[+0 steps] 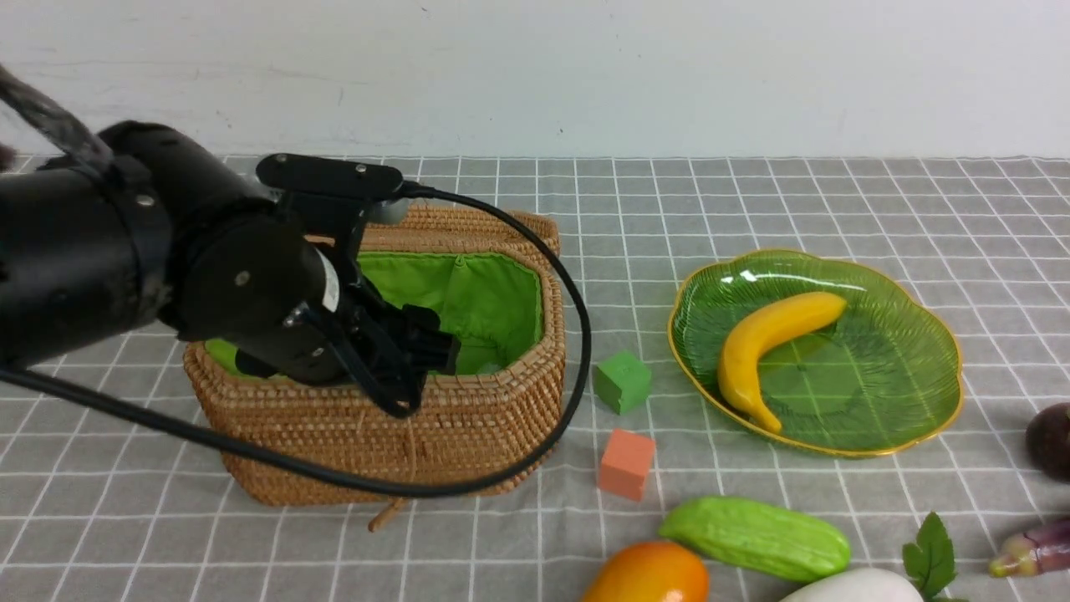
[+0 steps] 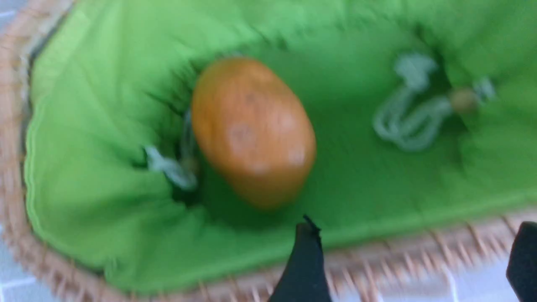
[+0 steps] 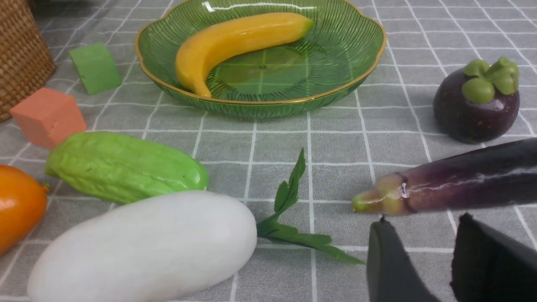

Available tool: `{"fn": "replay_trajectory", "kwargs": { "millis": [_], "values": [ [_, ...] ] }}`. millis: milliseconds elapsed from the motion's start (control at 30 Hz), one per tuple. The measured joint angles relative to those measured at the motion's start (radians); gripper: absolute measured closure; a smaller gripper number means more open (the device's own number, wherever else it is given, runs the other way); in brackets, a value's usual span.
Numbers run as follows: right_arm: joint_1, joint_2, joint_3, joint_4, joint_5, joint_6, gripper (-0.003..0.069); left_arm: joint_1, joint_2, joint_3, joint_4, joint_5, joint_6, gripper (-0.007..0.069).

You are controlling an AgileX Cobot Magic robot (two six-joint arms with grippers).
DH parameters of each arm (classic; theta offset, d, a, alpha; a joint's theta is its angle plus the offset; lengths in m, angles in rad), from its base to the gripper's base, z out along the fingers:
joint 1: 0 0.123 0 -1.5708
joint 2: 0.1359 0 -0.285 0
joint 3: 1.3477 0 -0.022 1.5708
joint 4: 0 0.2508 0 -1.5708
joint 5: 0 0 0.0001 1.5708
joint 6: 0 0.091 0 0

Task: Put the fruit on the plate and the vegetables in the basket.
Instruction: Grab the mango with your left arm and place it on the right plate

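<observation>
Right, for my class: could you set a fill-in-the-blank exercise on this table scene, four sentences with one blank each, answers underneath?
1. The only fruit lying on the green plate is the ____.
2. The brown-orange potato lies inside the ____.
3. The long eggplant on the cloth is dark ____.
4. Above the potato, the left gripper has its jaws ____.

Missing words: banana; basket; purple; open.
</observation>
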State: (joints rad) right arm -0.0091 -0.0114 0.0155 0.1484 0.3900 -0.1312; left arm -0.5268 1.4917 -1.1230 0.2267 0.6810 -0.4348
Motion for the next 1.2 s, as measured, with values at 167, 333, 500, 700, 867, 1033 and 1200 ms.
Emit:
{"fn": "replay_trajectory", "kwargs": {
  "millis": [167, 333, 500, 700, 867, 1033, 1200],
  "values": [
    [0.0, 0.0, 0.0, 0.0, 0.0, 0.0, 0.0418, 0.0, -0.096, 0.0, -0.125, 0.082, 0.121, 0.0042],
    [0.0, 0.0, 0.0, 0.0, 0.0, 0.0, 0.0418, 0.0, -0.217, 0.0, -0.173, 0.176, 0.148, 0.0042],
    [0.0, 0.0, 0.0, 0.0, 0.0, 0.0, 0.0418, 0.0, -0.303, 0.0, -0.184, 0.263, 0.148, 0.0047],
    [0.0, 0.0, 0.0, 0.0, 0.0, 0.0, 0.0418, 0.0, -0.336, 0.0, -0.34, 0.358, 0.178, 0.0091],
    [0.0, 0.0, 0.0, 0.0, 0.0, 0.0, 0.0418, 0.0, -0.297, 0.0, -0.588, 0.39, 0.352, 0.0104],
    [0.0, 0.0, 0.0, 0.0, 0.0, 0.0, 0.0418, -0.049, -0.183, -0.001, -0.761, 0.385, 0.471, 0.0103],
    [0.0, 0.0, 0.0, 0.0, 0.0, 0.0, 0.0418, -0.183, -0.084, -0.001, -0.74, 0.303, 0.536, 0.0088]
  ]
}}
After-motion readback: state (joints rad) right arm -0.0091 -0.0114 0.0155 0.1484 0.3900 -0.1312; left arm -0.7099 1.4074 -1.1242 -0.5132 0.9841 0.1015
